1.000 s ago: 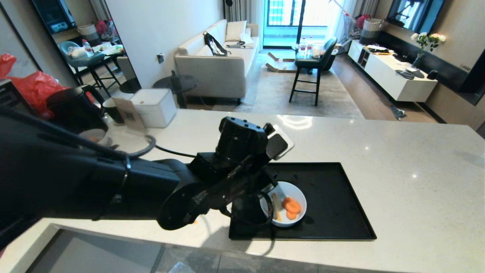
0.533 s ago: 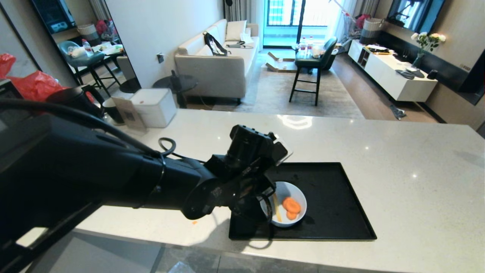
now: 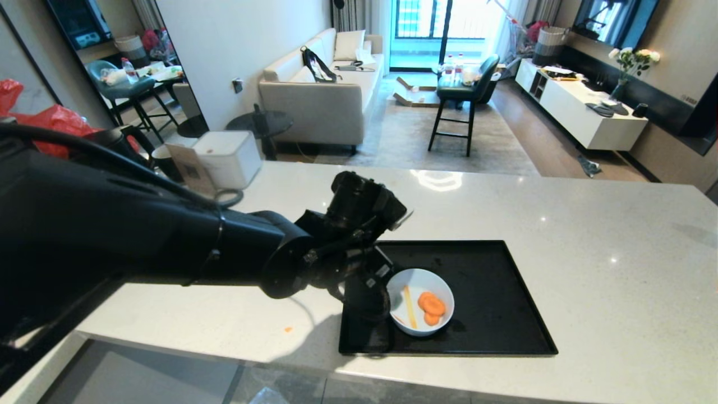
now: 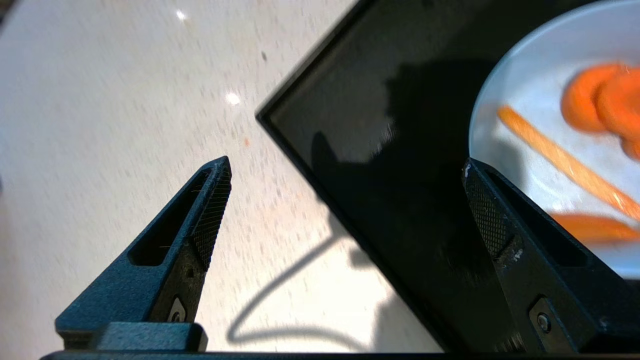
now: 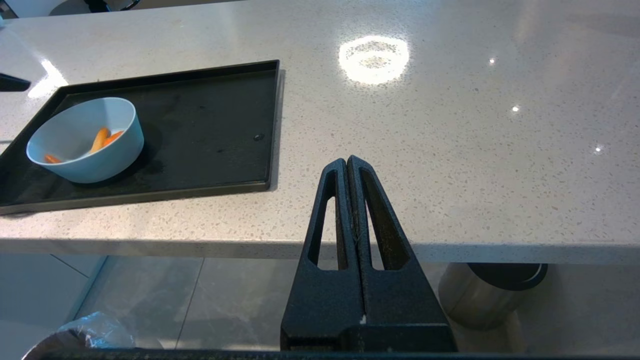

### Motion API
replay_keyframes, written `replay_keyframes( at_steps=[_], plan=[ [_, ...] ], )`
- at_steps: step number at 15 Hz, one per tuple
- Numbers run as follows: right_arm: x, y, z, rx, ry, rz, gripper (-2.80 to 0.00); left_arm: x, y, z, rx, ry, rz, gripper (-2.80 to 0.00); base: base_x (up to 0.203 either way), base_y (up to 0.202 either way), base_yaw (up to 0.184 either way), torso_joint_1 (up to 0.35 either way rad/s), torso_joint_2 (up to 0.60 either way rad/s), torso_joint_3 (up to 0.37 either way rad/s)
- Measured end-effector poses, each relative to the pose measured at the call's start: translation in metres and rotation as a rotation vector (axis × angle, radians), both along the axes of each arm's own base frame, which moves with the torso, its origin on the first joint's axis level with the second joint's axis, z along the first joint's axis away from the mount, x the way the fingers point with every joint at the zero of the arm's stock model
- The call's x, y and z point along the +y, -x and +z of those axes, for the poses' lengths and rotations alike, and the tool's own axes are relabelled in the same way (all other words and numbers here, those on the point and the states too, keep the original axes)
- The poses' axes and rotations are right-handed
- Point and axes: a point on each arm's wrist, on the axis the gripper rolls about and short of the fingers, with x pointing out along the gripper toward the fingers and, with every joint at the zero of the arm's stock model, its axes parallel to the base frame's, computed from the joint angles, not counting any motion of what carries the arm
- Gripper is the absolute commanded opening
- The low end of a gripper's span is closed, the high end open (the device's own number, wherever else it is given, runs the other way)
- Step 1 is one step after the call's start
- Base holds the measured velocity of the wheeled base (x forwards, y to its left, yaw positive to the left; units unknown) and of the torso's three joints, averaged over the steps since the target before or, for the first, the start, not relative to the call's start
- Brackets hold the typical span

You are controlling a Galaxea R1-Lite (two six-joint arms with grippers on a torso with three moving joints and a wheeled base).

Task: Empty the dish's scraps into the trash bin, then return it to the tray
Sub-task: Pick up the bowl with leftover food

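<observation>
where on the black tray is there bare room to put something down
The tray is bare across its whole half to the right of the dish, out to the right rim, and along the back rim behind it. Its left side is crowded: the open left end effector hangs there beside the dish.

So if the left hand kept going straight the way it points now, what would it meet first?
Probably the tray: the open left hand straddles its corner edge, one finger over the tray beside the dish, the other over the counter. Depth is unclear, but the dish sits off to the side, not dead ahead.
</observation>
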Motion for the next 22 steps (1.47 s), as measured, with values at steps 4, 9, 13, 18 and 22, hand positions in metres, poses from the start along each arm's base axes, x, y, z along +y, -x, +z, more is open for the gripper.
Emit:
replay_keyframes(
  at_steps=[4, 9, 13, 18, 22],
  plan=[
    [0.0, 0.0, 0.0, 0.0, 0.0, 0.0, -2.8, 0.007, 0.012, 0.012, 0.112, -0.01, 0.054, 0.0, 0.0, 0.0, 0.0, 0.0, 0.0, 0.0],
    [0.0, 0.0, 0.0, -0.001, 0.0, -0.001, -2.8, -0.004, 0.014, 0.02, 0.155, -0.008, 0.06, 0.0, 0.0, 0.0, 0.0, 0.0, 0.0, 0.0],
    [0.0, 0.0, 0.0, 0.0, 0.0, 0.0, -2.8, -0.021, 0.012, 0.015, 0.191, -0.037, 0.038, 0.0, 0.0, 0.0, 0.0, 0.0, 0.0, 0.0],
    [0.0, 0.0, 0.0, 0.0, 0.0, 0.0, -2.8, -0.034, 0.005, -0.008, 0.226, -0.068, 0.027, 0.0, 0.0, 0.0, 0.0, 0.0, 0.0, 0.0],
    [0.0, 0.0, 0.0, 0.0, -0.001, 0.0, -2.8, -0.045, -0.007, -0.016, 0.22, -0.059, 0.028, 0.0, 0.0, 0.0, 0.0, 0.0, 0.0, 0.0]
  ],
)
